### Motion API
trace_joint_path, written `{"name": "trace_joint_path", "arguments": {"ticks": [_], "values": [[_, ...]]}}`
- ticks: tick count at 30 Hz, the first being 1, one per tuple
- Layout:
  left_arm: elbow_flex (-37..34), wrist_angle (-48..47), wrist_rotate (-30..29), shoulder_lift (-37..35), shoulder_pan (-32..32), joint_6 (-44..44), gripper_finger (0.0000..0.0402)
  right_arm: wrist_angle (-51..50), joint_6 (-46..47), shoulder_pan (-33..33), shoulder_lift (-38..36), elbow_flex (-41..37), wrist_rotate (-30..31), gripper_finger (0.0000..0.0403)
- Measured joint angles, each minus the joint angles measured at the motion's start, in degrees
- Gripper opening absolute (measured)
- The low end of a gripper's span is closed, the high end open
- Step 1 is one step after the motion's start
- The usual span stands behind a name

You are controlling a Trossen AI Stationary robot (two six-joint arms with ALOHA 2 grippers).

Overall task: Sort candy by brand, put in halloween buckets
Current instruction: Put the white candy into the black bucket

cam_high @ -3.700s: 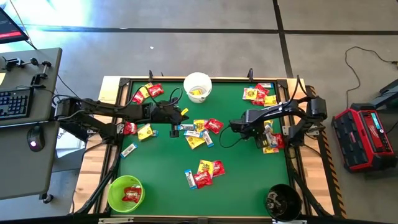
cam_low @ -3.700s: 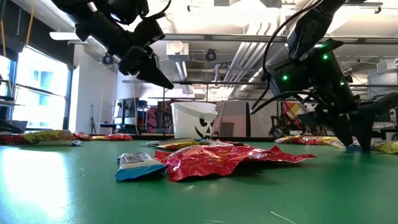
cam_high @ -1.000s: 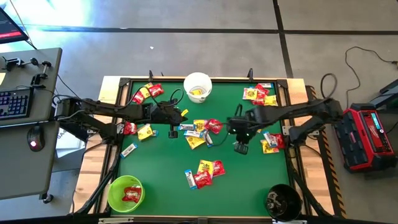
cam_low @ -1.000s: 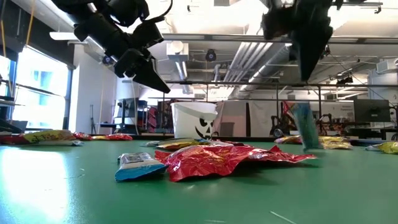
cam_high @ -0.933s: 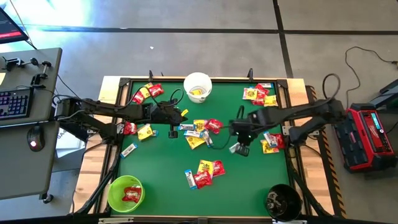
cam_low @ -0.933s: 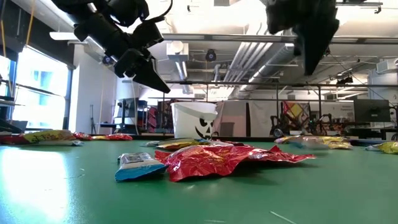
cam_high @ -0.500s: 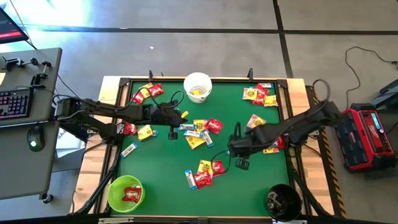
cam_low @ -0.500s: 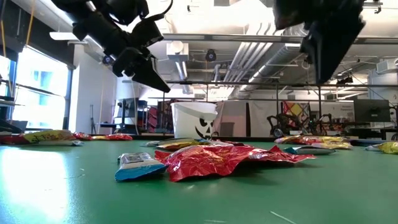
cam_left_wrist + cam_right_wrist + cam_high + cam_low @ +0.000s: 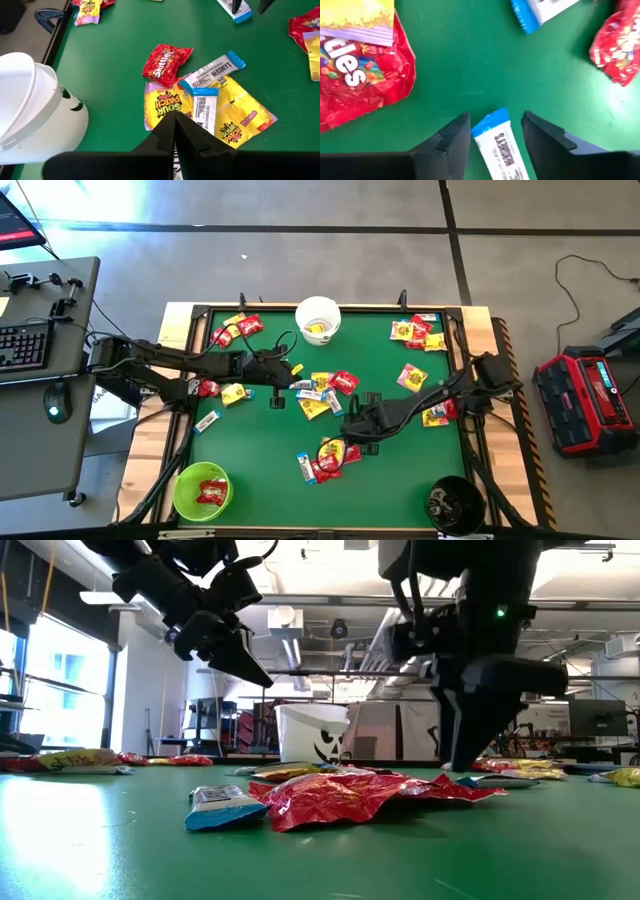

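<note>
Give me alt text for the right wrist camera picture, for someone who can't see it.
The right gripper has its two dark fingers open on either side of a white-and-blue candy bar lying on the green table. A red Skittles packet with a yellow packet beside it, another red packet and a second white-and-blue bar lie farther off.

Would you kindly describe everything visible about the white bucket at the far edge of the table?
The white bucket is a small round pail that looks like glossy plastic. It stands upright and open-topped on the green table, at the middle of the far edge. A black jack-o'-lantern face is printed on its side, seen in the low view. From above, something yellow lies inside it. It stands apart from the loose candy, and neither arm touches it.
</note>
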Motion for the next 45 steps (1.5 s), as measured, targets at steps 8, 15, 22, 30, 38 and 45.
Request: {"name": "trace_joint_path", "arguments": {"ticks": [8,15,22,30,38,45], "values": [[0.00,-0.92,0.00,0.00,0.00,-0.04,0.0000,0.19,2.44,1.08,0.65,0.00,0.33,0.0134],[0.00,-0.92,0.00,0.00,0.00,-0.06,0.0000,-0.53,2.40,1.10,3.87,0.19,1.41,0.0132],[0.00,-0.92,0.00,0.00,0.00,-0.49,0.0000,-0.88,3.04,1.15,4.19,0.22,0.76,0.0024],[0.00,-0.94,0.00,0.00,0.00,-0.89,0.0000,-3.28,3.14,0.94,2.06,-0.20,-0.23,0.0002],[0.00,-0.90,0.00,0.00,0.00,-0.58,0.0000,-6.60,9.10,2.51,-6.61,-0.09,3.20,0.0000],[-0.02,-0.91,0.02,0.00,0.00,-0.93,0.0000,-6.98,11.01,4.09,-7.21,-0.60,2.49,0.0021]]}}
